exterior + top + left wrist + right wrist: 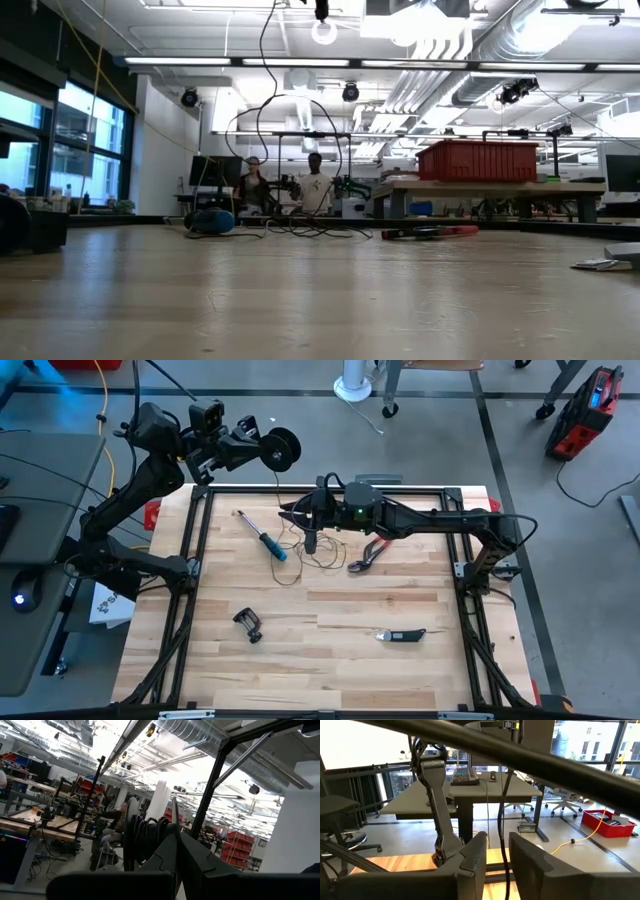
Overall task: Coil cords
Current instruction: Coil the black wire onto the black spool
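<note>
Beyond the desk's point(400, 660) far edge, the small round black reel point(283, 450) is held aloft by the left gripper point(262, 452), whose fingers point(165, 855) are clamped shut on it; it seems kept high and off the desk so that the cord point(300, 552) can be wound on freely. From the reel the thin dark cord hangs down to loose loops lying on the desk between the blue-handled screwdriver point(264, 539) and the red pliers point(372, 552). Above those loops the right gripper point(311, 542) is poised, and its fingers point(475, 857) are drawn narrow around the strand, apparently to guide it. Nearer than the loops, open wood is left, broken only by a small black clamp point(249, 624) and a dark folding tool point(401, 635).
</note>
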